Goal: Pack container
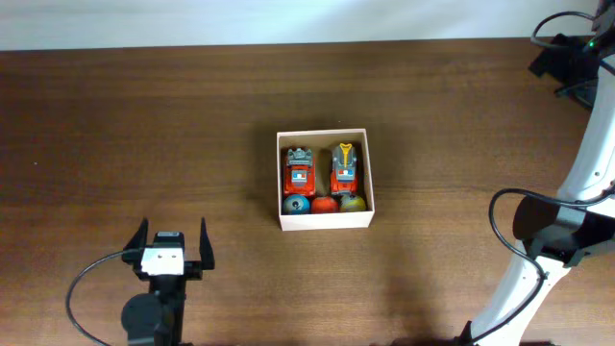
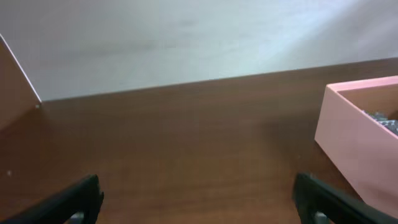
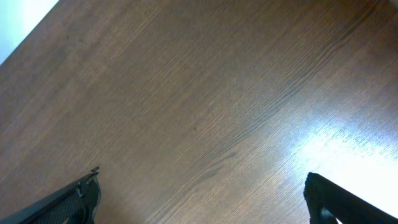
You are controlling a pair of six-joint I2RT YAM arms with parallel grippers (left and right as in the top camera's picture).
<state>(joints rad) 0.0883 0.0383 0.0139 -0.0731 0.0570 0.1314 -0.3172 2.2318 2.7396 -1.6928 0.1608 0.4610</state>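
The container (image 1: 325, 219), a shallow square box with pale pink walls, sits at the table's middle. Inside it two orange toy cars (image 1: 299, 170) (image 1: 345, 168) lie side by side, with a blue ball (image 1: 297, 204), a red ball (image 1: 324, 204) and a yellow-green ball (image 1: 353, 202) in a row along its near wall. My left gripper (image 1: 174, 229) stands open at the front left, well apart from the box, nothing between its fingers. In the left wrist view the left gripper (image 2: 196, 186) faces bare wood, the container's wall (image 2: 354, 143) at the right. My right gripper (image 3: 199, 186) is open over bare table.
The right arm's white link (image 1: 586, 173) and black cables (image 1: 500, 216) rise along the right edge of the table. A pale wall (image 2: 186, 37) runs beyond the table's far edge. Dark wood tabletop (image 1: 144, 125) surrounds the box on all sides.
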